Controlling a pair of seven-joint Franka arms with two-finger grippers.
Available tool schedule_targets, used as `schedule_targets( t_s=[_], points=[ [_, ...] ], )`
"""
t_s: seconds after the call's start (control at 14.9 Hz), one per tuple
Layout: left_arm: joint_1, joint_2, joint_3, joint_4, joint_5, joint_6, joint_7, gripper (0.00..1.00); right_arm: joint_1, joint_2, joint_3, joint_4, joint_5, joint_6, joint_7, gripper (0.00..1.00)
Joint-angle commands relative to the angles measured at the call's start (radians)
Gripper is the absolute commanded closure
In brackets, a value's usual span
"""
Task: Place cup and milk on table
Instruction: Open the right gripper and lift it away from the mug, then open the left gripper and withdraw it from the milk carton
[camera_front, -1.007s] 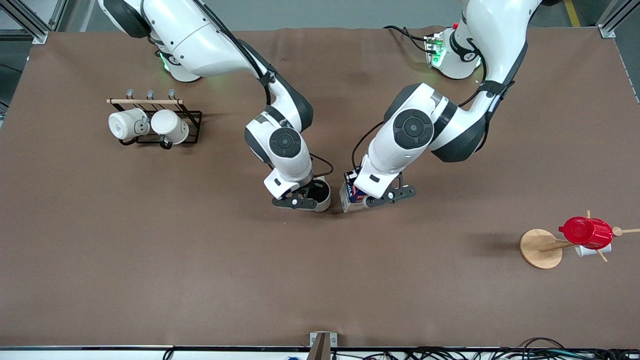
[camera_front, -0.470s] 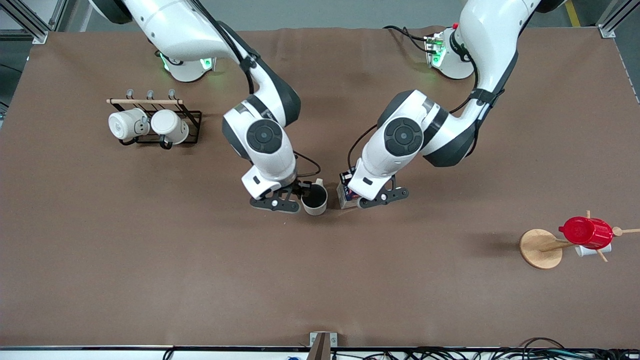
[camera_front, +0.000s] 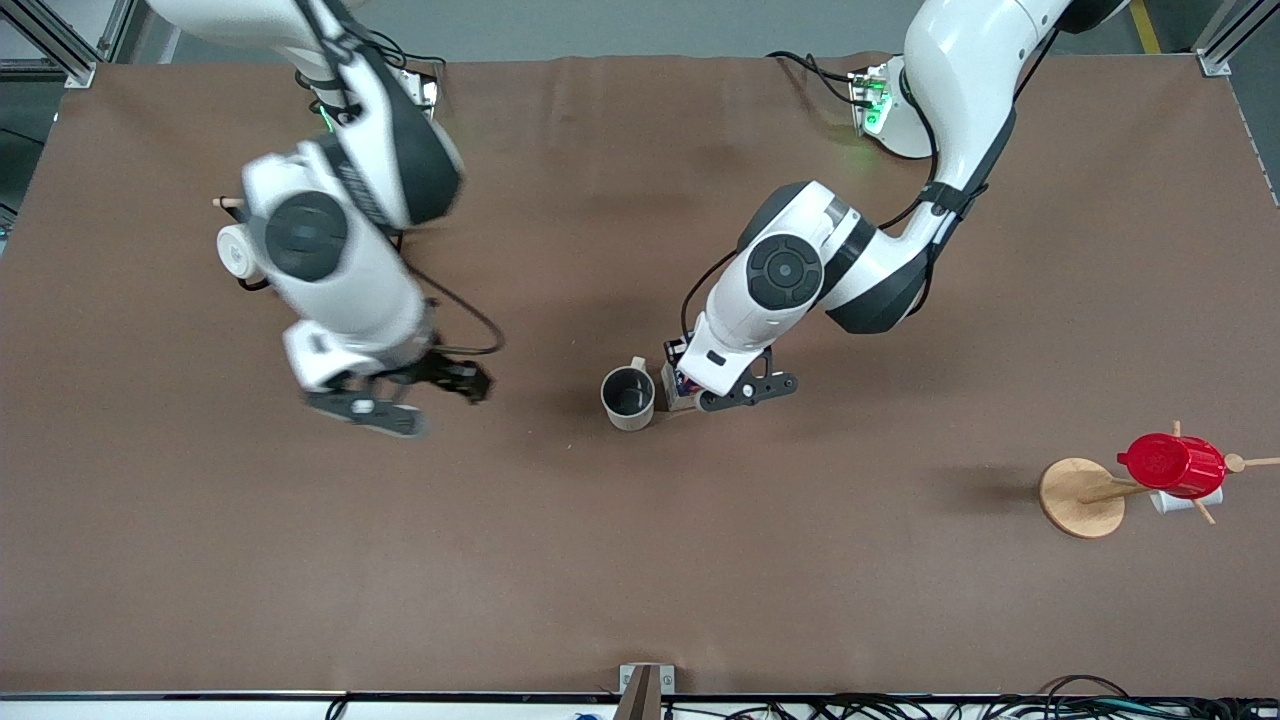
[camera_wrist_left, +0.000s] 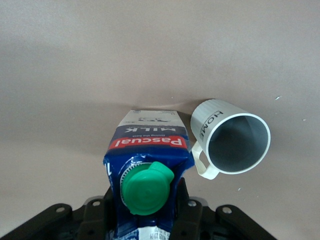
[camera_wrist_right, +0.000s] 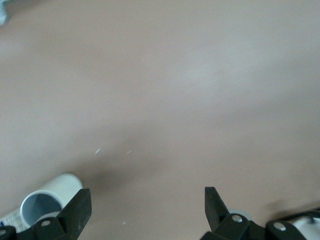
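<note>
The cream cup (camera_front: 628, 398) stands upright on the brown table (camera_front: 640, 570) near its middle, with nothing gripping it. It also shows in the left wrist view (camera_wrist_left: 232, 136) and in the right wrist view (camera_wrist_right: 45, 202). The milk carton (camera_front: 672, 384) stands right beside the cup, toward the left arm's end. In the left wrist view the carton (camera_wrist_left: 147, 150) shows its green cap (camera_wrist_left: 146, 188). My left gripper (camera_front: 705, 392) (camera_wrist_left: 147, 215) is shut on the carton's sides. My right gripper (camera_front: 420, 393) (camera_wrist_right: 145, 205) is open and empty over bare table, toward the right arm's end from the cup.
A black wire rack with white mugs (camera_front: 238, 250) stands near the right arm's end, mostly hidden by the right arm. A wooden stand (camera_front: 1078, 497) carrying a red cup (camera_front: 1172, 465) is near the left arm's end.
My right gripper has let go of the cup and swung away toward the right arm's end. My left gripper has shifted the milk closer to the cup.
</note>
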Motion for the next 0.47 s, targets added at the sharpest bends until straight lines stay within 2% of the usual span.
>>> schedule_targets(
  t_s=[0.0,0.13,0.2,0.27,0.4],
  points=[
    [-0.012,0.021,0.0,0.029,-0.013,0.013,-0.001,0.49,-0.092,-0.121,-0.003,-0.059,-0.016,-0.045,-0.008,0.0],
    [-0.012,0.023,0.0,0.029,-0.013,0.03,-0.007,0.41,-0.173,-0.181,-0.003,-0.055,-0.015,-0.102,-0.098,0.0],
    [-0.012,0.023,0.0,0.029,-0.013,0.031,-0.009,0.3,-0.219,-0.217,-0.003,-0.055,-0.013,-0.137,-0.139,0.0],
    [-0.012,0.023,0.0,0.029,-0.013,0.031,-0.003,0.02,-0.25,-0.247,-0.008,-0.053,-0.012,-0.171,-0.17,0.0],
    [-0.009,0.017,0.002,0.045,-0.01,0.03,-0.003,0.0,-0.258,-0.293,-0.064,-0.039,0.002,-0.26,-0.254,0.0]
  ],
)
